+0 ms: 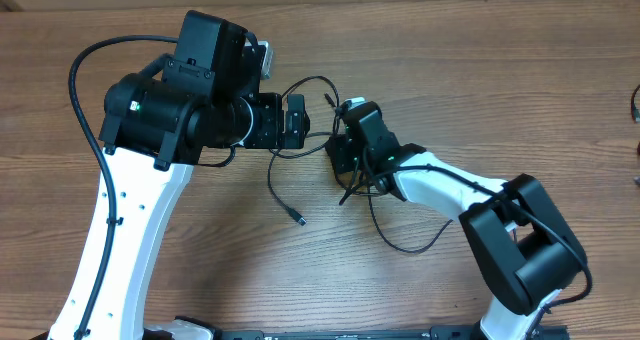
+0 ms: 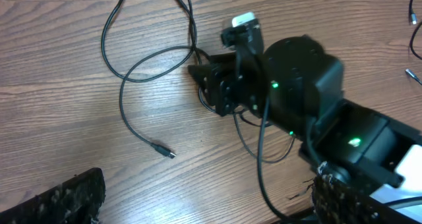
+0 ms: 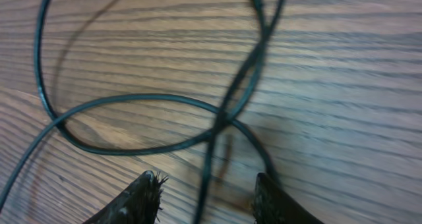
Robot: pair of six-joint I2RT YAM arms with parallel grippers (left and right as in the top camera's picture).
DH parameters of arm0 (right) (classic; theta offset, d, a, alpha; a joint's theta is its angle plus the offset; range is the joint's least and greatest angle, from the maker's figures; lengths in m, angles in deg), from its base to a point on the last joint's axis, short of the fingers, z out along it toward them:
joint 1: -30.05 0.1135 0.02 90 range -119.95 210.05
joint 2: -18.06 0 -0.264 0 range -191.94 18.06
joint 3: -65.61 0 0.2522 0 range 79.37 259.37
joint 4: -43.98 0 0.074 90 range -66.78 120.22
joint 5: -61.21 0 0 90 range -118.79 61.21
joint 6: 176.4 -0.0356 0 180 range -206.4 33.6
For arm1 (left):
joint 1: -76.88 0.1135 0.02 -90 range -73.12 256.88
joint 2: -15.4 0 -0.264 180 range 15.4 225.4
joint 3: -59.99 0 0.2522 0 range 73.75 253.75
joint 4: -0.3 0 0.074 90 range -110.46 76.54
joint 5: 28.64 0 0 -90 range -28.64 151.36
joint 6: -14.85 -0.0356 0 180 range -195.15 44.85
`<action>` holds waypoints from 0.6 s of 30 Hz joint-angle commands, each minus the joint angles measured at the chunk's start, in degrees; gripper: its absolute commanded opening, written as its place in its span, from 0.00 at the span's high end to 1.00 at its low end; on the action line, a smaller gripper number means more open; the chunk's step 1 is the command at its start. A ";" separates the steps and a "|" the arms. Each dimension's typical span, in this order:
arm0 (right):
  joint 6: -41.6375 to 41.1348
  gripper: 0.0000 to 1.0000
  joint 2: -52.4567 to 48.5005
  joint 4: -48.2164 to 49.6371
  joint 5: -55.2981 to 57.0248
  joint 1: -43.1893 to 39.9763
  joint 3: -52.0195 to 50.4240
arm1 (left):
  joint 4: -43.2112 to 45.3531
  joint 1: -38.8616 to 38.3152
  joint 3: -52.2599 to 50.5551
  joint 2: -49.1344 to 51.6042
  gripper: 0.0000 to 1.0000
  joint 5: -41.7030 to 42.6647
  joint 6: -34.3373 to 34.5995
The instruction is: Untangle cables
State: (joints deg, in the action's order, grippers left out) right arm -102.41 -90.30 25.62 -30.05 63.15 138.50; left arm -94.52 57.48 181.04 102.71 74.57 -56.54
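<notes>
Nearest the lens, in the right wrist view, the two dark fingertips (image 3: 148, 192) of the right gripper (image 3: 210, 196) are seen at the bottom edge. They are set apart with a clear gap, and a single strand of the cables (image 3: 221, 118) is framed between them without being visibly pinched by either pad. Just beyond the tips that strand is crossed by other strands, so a knot-like crossing lies directly ahead on the wooden table (image 3: 356, 85). From overhead the cables are found at mid-table, between the two arms. One loop is spread toward the far edge, one free end with a small plug (image 1: 298, 218) lies on the near side apart from both arms, and a further loop is trailed beside the right forearm. The left gripper (image 1: 300, 121) is held fully wide and empty, high above the table and facing the right gripper. The step in hand is judged to be an early grasp: one strand is being singled out at the crossing, and little of the untangling appears done, since the cords are overlapped. For the next move, the strand between the right fingers would need to be clamped firmly without the neighbouring strands being caught. The left gripper would then be needed on a different cord, so that the two can be drawn apart.
</notes>
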 commanded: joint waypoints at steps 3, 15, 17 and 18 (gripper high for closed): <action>0.17 0.65 -4.61 1.66 0.26 1.01 -0.04 | 0.04 0.26 0.11 0.20 0.00 -0.33 -0.83; 4.35 0.96 12.31 -10.97 0.13 -1.40 6.19 | 0.04 0.26 0.11 0.20 0.01 -0.33 -0.83; 4.33 0.96 18.53 -14.67 0.11 -2.73 8.83 | 0.04 0.26 0.11 0.20 0.01 -0.33 -0.83; 4.31 0.96 21.86 -16.15 0.11 -3.43 10.03 | 0.04 0.26 0.11 0.20 0.00 -0.33 -0.83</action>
State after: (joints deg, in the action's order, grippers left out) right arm -99.81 -80.00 10.45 -30.31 61.86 142.28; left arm -94.54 57.48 181.04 102.71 74.57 -56.54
